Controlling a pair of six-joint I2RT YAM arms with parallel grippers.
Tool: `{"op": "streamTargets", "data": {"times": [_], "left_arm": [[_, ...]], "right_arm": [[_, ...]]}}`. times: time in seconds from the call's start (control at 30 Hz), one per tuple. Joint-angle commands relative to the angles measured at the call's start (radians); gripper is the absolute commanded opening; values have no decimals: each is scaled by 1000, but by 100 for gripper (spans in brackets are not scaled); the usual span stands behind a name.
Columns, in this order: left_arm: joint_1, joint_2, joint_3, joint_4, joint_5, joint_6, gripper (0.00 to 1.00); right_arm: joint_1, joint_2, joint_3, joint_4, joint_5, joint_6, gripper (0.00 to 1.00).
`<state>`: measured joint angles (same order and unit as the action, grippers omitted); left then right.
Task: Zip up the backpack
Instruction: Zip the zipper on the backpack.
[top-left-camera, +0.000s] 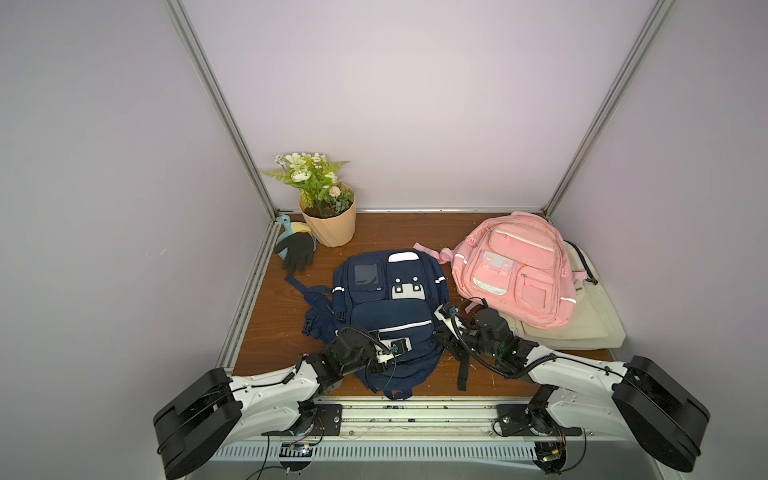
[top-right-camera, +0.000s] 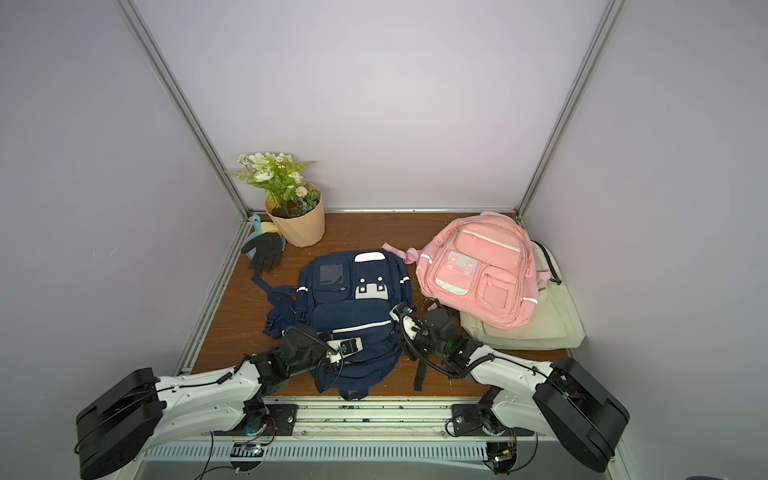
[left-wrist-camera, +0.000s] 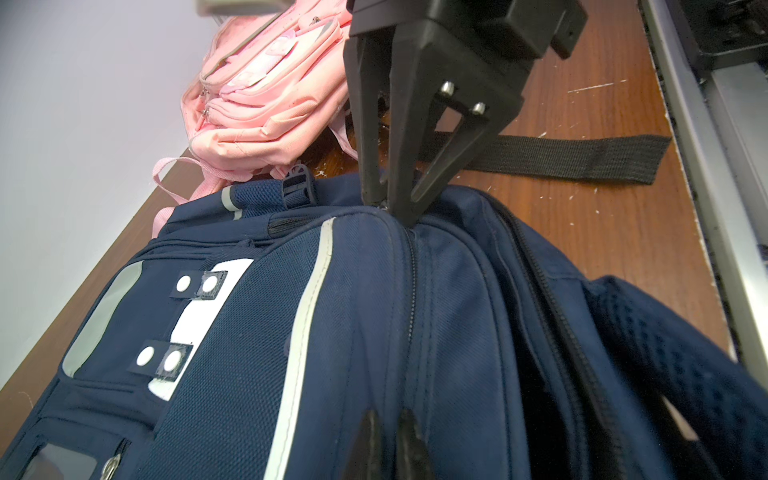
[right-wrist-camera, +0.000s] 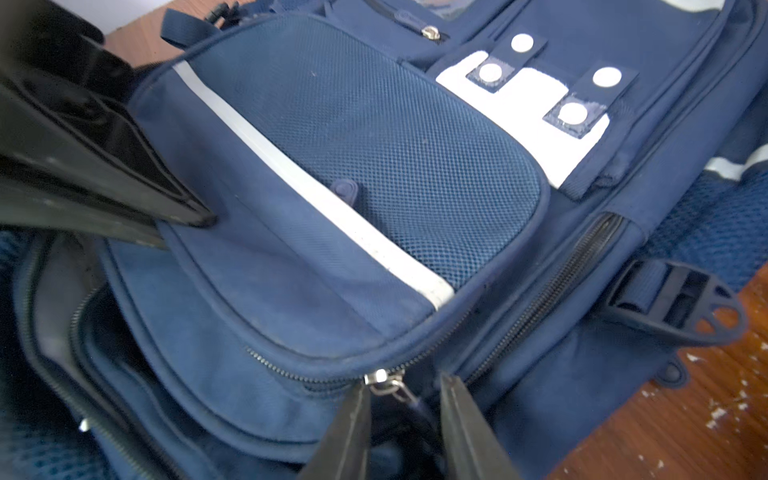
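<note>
A navy backpack (top-left-camera: 386, 299) (top-right-camera: 353, 303) lies flat on the wooden table in both top views. My left gripper (left-wrist-camera: 388, 432) (top-left-camera: 405, 353) is shut, pinching the backpack's fabric beside the front pocket's zipper seam (left-wrist-camera: 412, 282). Further along that seam, at the backpack's right side, my right gripper (right-wrist-camera: 405, 399) (left-wrist-camera: 388, 203) (top-left-camera: 439, 332) stands open. The silver zipper slider (right-wrist-camera: 380, 378) sits at one fingertip, and its pull hangs in the gap between the fingers. The bigger compartment (right-wrist-camera: 62, 332) behind the pocket gapes open.
A pink backpack (top-left-camera: 515, 270) lies on a cream tote bag (top-left-camera: 590, 324) at the back right. At the back left are a flower pot (top-left-camera: 328, 224) and a black glove (top-left-camera: 297, 251). A black strap (top-left-camera: 463, 370) trails toward the metal rail (top-left-camera: 415, 409) at the table's front edge.
</note>
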<state>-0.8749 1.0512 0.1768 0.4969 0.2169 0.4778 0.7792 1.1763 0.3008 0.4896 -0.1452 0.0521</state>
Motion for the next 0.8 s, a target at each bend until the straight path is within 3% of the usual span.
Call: {"op": "streamTargets", "data": {"times": [0.0,0.17,0.4,0.57,0.77], "left_arm": [[23,-16,8,75,45,26,0],[30,-14,8,80,52,34,0],[30,-46,-10,84,58,35,0],[30,-46,-7,62,88,57,0],[11,-25,5,24,111,102,0]], "right_arm": [[9,4,9,50,23,-28,33],[25,44,19,52,27,-40,30],[33,47,44,14,155,-45,10],[-4,19,55,-7,230,-21,6],[-71,85,134,-52,271,-4,4]]}}
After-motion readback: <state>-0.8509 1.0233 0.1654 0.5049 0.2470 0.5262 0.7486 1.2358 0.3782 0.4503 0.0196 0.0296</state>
